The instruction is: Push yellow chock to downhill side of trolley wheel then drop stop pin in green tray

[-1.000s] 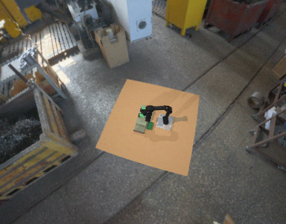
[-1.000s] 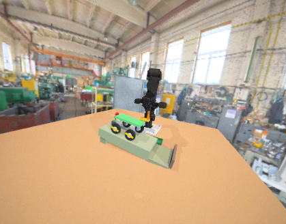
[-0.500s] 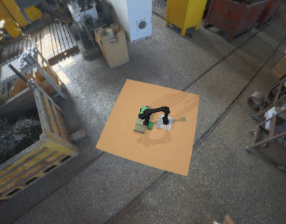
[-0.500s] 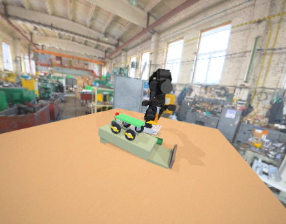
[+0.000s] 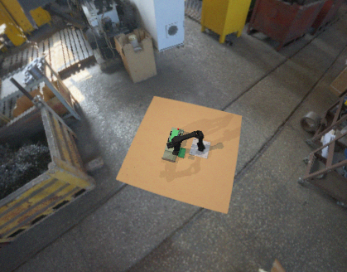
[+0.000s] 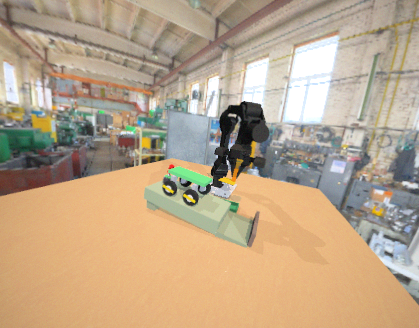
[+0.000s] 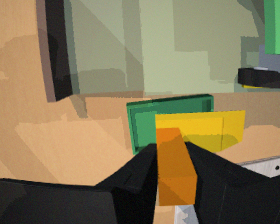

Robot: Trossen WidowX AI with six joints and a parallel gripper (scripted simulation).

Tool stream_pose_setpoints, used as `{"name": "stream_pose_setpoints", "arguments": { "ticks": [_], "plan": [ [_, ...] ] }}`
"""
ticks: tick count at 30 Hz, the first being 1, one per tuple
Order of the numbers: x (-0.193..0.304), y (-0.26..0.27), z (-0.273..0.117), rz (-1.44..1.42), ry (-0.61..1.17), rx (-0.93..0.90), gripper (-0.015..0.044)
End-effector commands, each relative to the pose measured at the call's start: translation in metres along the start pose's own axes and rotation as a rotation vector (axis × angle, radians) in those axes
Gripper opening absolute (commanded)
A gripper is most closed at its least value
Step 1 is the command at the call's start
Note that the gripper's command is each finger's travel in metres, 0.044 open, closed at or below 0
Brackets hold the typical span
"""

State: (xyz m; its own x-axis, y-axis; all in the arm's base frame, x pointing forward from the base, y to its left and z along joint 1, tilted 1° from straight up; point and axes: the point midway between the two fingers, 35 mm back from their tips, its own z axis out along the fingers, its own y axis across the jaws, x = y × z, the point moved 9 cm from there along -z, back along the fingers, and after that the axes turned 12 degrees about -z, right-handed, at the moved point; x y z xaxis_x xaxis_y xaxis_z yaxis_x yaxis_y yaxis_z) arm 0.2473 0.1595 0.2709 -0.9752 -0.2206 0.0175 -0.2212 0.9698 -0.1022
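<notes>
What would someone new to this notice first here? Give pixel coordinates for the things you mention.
Probably the bright green trolley [image 6: 190, 176] on the pale green ramp [image 6: 191, 207], in front of the black arm. Up close, the orange handle [image 7: 176, 165] stands out between the gripper's [image 7: 172, 147] black fingers, its yellow chock [image 7: 211, 127] partly covering the green tray [image 7: 171, 104].

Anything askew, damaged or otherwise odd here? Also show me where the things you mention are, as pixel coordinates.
Nothing stands out: the green-topped trolley [image 6: 191, 176] sits on its wheels on the ramp [image 6: 191, 207], and the gripper [image 7: 169, 149] holds the chock [image 7: 208, 127] by its orange handle.
</notes>
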Motion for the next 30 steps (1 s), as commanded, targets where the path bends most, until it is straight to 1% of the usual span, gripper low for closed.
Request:
{"name": "stream_pose_setpoints", "arguments": {
  "ticks": [1, 11, 16, 30],
  "plan": [
    [-0.004, 0.002, 0.000, 0.004, 0.000, 0.018, 0.0000],
    [-0.029, 0.000, 0.005, 0.004, -0.002, 0.018, 0.0000],
    [-0.031, 0.000, 0.007, 0.004, -0.002, 0.018, 0.0000],
    [-0.031, 0.000, 0.041, 0.004, -0.002, 0.018, 0.0000]
  ]
}}
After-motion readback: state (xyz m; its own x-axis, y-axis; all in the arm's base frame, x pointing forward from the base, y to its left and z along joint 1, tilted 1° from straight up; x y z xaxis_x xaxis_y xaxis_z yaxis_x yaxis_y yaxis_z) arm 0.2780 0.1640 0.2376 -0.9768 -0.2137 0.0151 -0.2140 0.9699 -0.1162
